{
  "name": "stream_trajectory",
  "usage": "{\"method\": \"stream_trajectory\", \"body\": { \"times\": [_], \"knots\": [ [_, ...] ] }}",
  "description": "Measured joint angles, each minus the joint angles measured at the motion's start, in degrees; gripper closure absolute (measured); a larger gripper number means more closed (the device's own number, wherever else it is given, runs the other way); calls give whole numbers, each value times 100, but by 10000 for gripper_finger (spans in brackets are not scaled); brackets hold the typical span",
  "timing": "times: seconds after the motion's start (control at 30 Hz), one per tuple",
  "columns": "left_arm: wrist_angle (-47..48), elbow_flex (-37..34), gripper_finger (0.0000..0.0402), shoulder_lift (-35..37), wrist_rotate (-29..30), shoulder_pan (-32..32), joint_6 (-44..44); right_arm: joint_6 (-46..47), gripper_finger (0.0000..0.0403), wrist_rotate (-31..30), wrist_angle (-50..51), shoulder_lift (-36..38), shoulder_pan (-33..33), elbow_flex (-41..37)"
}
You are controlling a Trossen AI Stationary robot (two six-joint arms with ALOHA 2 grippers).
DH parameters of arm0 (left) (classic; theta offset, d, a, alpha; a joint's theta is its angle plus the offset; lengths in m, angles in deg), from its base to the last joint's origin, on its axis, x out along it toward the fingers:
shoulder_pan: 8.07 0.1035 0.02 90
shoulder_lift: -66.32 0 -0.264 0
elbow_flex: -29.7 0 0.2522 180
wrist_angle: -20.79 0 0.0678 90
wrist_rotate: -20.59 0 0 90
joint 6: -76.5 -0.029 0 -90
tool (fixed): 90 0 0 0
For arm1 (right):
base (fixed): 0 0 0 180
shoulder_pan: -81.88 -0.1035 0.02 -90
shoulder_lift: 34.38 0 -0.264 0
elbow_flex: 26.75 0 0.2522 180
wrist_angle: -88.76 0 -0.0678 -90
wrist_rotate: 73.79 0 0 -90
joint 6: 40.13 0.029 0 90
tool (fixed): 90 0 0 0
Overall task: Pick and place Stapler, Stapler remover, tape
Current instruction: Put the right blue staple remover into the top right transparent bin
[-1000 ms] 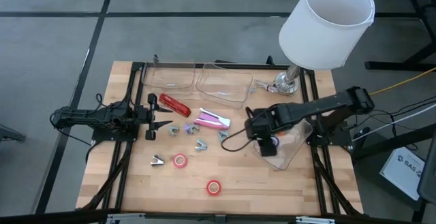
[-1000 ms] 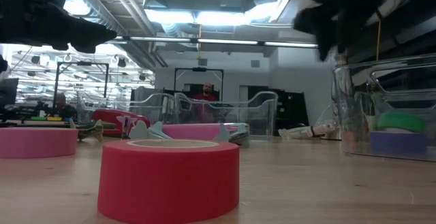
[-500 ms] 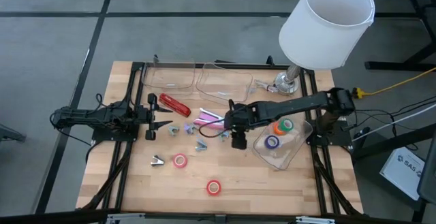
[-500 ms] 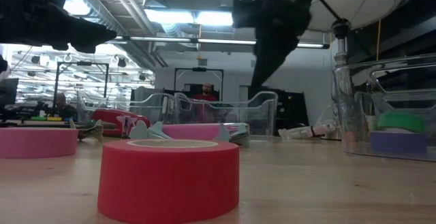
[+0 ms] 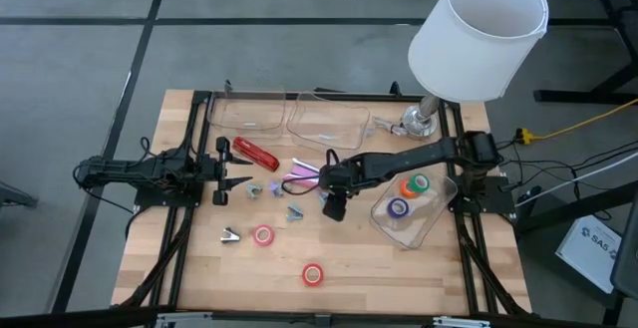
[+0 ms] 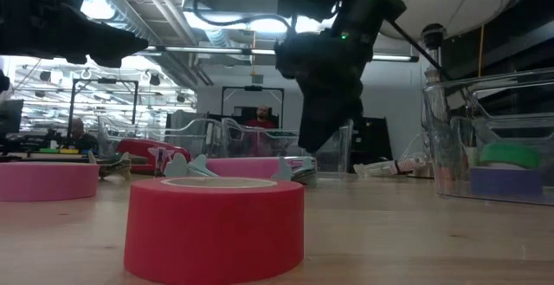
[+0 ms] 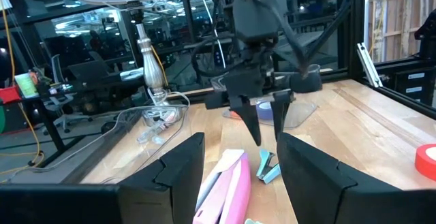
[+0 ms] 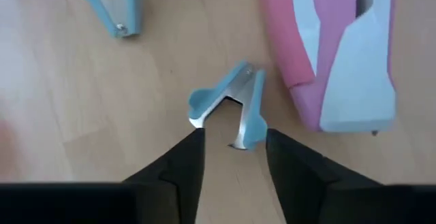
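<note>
The right gripper (image 5: 330, 194) hangs over the middle of the bench (image 5: 199, 268), pointing down, its fingers (image 8: 182, 163) spread apart and holding nothing. Directly beneath them lies a blue stapler remover (image 8: 231, 108), just beside the pink stapler (image 8: 340, 54). A second blue stapler remover (image 8: 109, 6) lies a little apart from the first.

The left gripper (image 5: 231, 171) waits near the bench's left edge, its fingers (image 7: 180, 176) parted and empty, aimed toward the middle; a red stapler (image 5: 256, 154) lies just beyond it, toward the far edge.

A pink tape roll (image 5: 263, 235) and a red tape roll (image 5: 313, 274) sit on the bare wood toward the near edge, well apart from each other. A small silvery remover (image 5: 230, 235) lies near the pink roll. Near the right edge, a clear bin (image 5: 424, 228) holds an orange (image 5: 408, 185), a green (image 5: 422, 181) and a blue-purple roll (image 5: 399, 208). Two more clear bins (image 5: 324, 129) stand along the far edge, and a lamp (image 5: 477, 34) stands at the far right corner.
</note>
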Motion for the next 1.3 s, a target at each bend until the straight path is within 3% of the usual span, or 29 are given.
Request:
{"method": "stream_trajectory", "body": {
  "times": [0.33,0.8,1.17,1.3],
  "knots": [
    [0,1,219,0,0,0,0,441,322,-3,19,-43,178,-123],
    [1,-1,219,0,0,1,0,260,333,157,-176,-133,188,-144],
    [1,1,219,0,0,-1,0,-62,393,295,-557,-320,261,-133],
    [-1,1,219,0,0,-1,0,-224,395,312,-611,-320,256,-134]
  ]
}}
